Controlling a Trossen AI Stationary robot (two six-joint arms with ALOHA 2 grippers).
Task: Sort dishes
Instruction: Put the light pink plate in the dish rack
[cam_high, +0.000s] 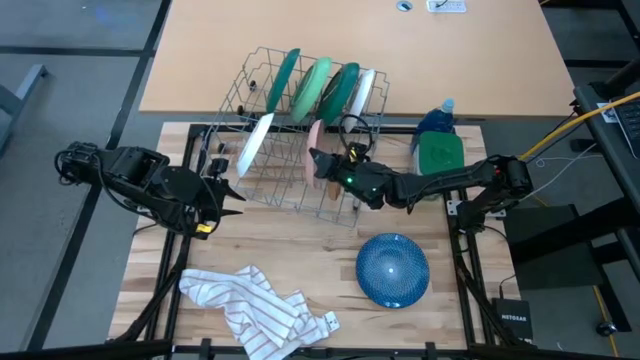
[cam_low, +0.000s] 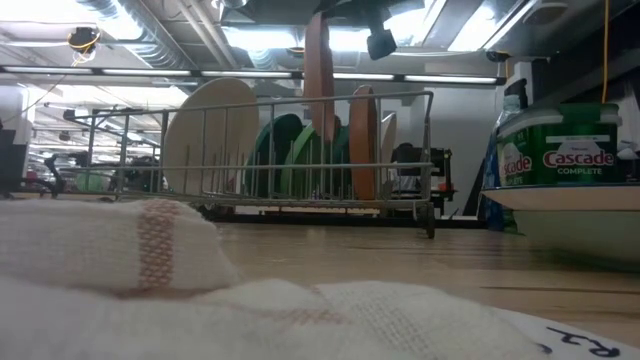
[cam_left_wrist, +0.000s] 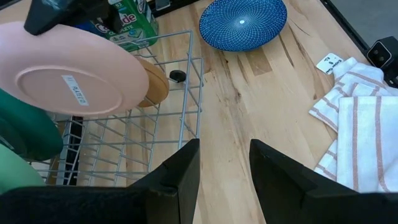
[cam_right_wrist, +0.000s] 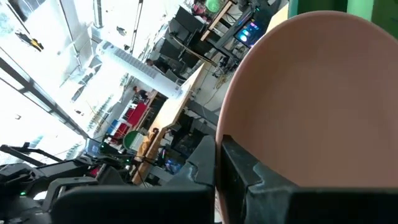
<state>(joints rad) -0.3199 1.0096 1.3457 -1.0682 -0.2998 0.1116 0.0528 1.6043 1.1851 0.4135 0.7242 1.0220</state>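
A wire dish rack (cam_high: 300, 150) holds dark green, light green and white plates (cam_high: 318, 88) on edge at its far side. A white plate (cam_high: 257, 142) leans at its left, and a tan-brown dish (cam_left_wrist: 153, 84) sits inside. My right gripper (cam_high: 322, 158) reaches over the rack from the right, shut on a pink plate (cam_left_wrist: 74, 78). My left gripper (cam_left_wrist: 224, 146) is open and empty, beside the rack's near left corner. A blue bowl (cam_high: 392, 268) stands upright at the near right. My right gripper pinches the pink plate's rim (cam_right_wrist: 239, 134) between its two fingers, one on each face. In the low view the plate (cam_low: 319, 70) stands upright on edge. Its lower edge is below the rack's top rail. Whether it touches the rack I cannot tell.
A white striped cloth (cam_high: 258, 305) lies crumpled at the near left. A green-lidded container (cam_high: 438, 155) and a blue bottle (cam_high: 440, 118) stand right of the rack. Bare wood lies between the rack, the cloth and the bowl.
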